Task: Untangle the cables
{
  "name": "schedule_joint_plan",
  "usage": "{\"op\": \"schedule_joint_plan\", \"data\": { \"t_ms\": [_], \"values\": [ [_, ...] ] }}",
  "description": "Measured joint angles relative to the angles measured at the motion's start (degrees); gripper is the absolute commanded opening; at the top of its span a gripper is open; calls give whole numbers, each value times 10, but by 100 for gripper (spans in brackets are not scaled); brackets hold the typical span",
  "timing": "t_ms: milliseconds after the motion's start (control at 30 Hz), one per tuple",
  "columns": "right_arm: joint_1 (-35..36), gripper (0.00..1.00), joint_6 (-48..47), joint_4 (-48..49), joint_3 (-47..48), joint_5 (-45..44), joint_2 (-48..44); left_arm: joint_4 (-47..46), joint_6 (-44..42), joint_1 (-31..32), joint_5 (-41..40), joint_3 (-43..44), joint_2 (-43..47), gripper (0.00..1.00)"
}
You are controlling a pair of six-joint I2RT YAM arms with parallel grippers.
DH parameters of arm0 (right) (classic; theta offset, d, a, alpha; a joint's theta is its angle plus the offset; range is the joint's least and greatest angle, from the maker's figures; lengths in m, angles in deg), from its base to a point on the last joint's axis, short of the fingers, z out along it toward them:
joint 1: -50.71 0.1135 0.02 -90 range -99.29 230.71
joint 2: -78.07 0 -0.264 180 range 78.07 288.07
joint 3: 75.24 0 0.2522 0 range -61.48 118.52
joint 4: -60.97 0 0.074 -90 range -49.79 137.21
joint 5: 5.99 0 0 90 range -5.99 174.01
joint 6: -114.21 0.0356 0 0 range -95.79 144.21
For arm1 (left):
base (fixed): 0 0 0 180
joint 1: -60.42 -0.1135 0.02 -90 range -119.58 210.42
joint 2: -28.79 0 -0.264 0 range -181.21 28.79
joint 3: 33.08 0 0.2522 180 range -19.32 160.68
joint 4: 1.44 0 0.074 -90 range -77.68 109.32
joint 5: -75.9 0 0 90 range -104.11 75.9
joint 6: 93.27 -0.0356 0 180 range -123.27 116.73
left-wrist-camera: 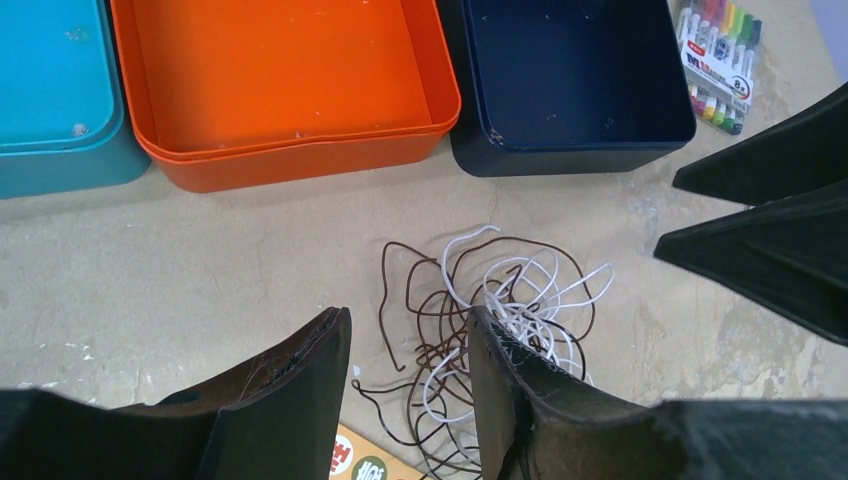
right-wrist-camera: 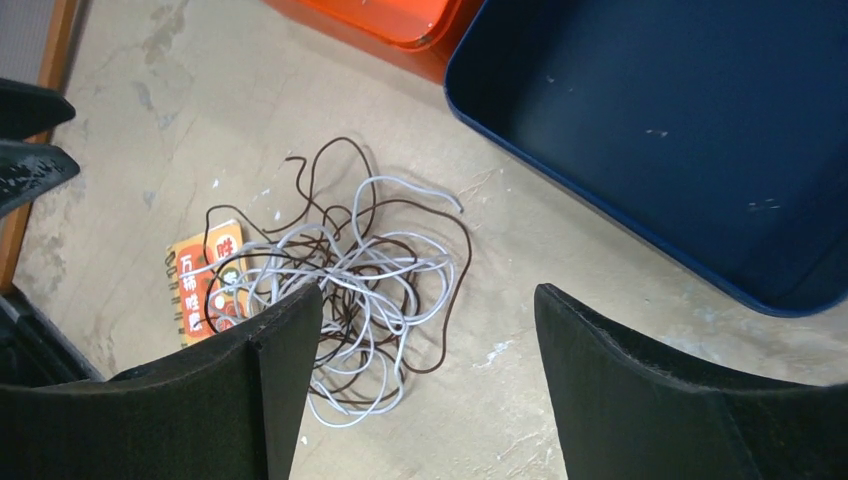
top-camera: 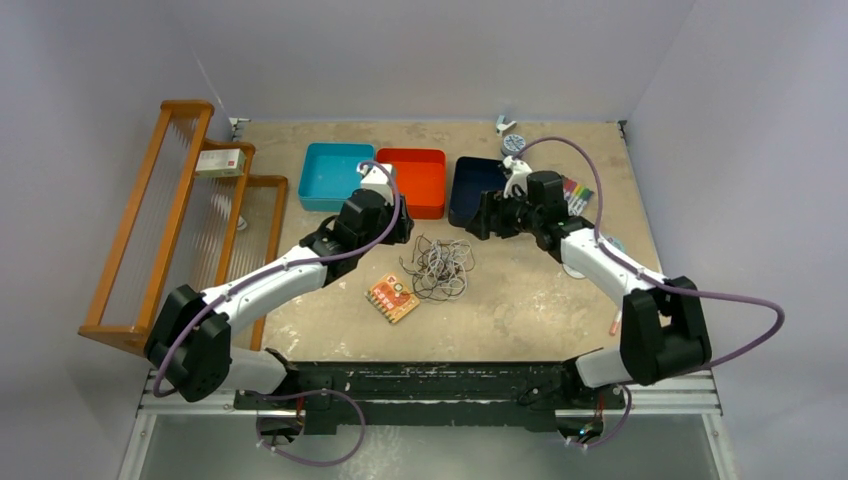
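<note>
Cables (top-camera: 437, 268) are seen as one tangled heap mid-counter (top-camera: 520, 300), overlapping an orange card (top-camera: 392, 298) at near-left. Left tool (left-wrist-camera: 408, 318) is held part-open over heap's far-left edge, nothing gripped. Right tool (right-wrist-camera: 428, 292) is held wide apart, empty, at heap's far-right. Orange tray (top-camera: 415, 180) & navy tray (top-camera: 465, 180) lie beyond.

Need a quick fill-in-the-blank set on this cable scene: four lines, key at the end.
1. The cables lie tangled in one heap on the ___.
2. The middle bin of the three is ___ in colour.
3. The marker pack lies beside the ___ bin.
4. The left gripper and the right gripper both have their jaws ___, holding nothing.
Missing words: table; orange; navy; open.
</note>
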Motion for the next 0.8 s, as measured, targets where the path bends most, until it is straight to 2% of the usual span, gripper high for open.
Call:
{"op": "schedule_joint_plan", "data": {
  "t_ms": [800],
  "values": [
    [26,50,-34,20,-15,64,104,-21,5,0,1,0,-11,44]
  ]
}}
